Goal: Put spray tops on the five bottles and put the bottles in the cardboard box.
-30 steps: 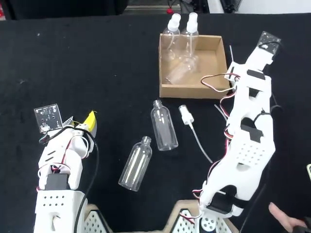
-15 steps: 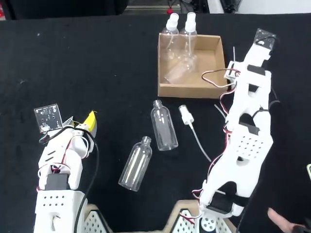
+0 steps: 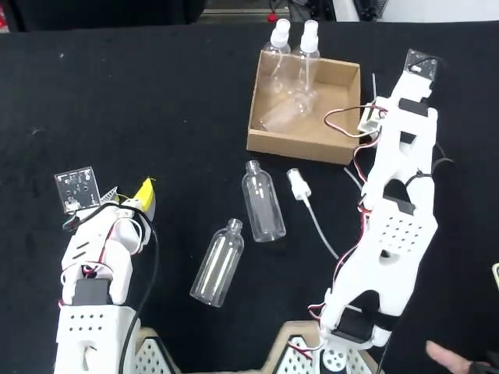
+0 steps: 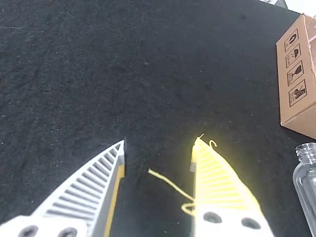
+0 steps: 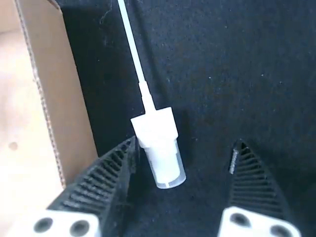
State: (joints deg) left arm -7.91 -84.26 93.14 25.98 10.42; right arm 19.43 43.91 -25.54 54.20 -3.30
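Note:
The cardboard box [image 3: 343, 86] stands askew at the back and holds two clear bottles with white spray tops [image 3: 290, 111] and one without. Two uncapped bottles lie on the black cloth, one [image 3: 263, 201] in front of the box and one [image 3: 218, 262] nearer me. A loose spray top [image 3: 299, 185] with its long tube lies beside them. My right gripper [image 5: 186, 143] is open around another spray top [image 5: 158, 148], right beside the box wall [image 5: 49, 98]. My left gripper [image 4: 160, 143] is open and holds nothing, low over the cloth at the front left [image 3: 144, 195].
The right arm [image 3: 398, 202] stretches along the box's right side with loose cables by the box corner. In the left wrist view the box corner [image 4: 298, 84] and a bottle neck [image 4: 308, 168] show at the edge. Bare black cloth covers the left half.
The right arm has pressed toward the box, which has slid left and turned slightly. The left arm and the loose bottles have not moved.

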